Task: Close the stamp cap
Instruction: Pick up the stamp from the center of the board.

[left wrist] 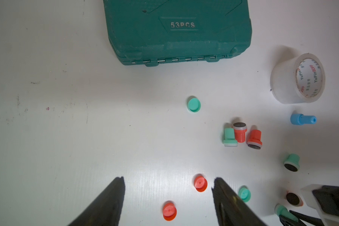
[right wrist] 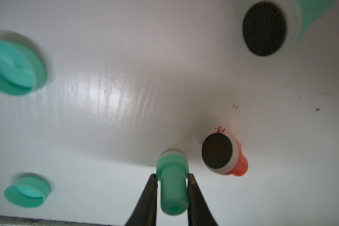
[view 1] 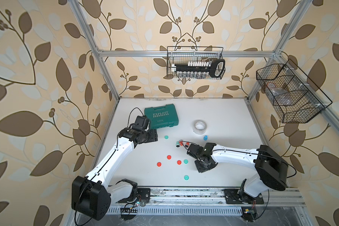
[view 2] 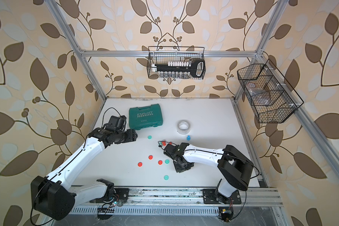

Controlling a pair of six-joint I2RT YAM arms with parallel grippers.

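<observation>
The right gripper (right wrist: 172, 176) grips a green stamp (right wrist: 172, 195) by its handle, low in the centre of the right wrist view. The stamp's long axis runs along the fingers, with its pad end pointing away from the camera toward the table (right wrist: 125, 97). Both candidate lids lie left in the frame: the lower green cap (right wrist: 27, 190), then the upper green cap (right wrist: 14, 67). The coming move is likely leftward, pad-first. The left gripper (left wrist: 168, 178), spread and empty, hangs well apart above a red cap (left wrist: 200, 183).
</observation>
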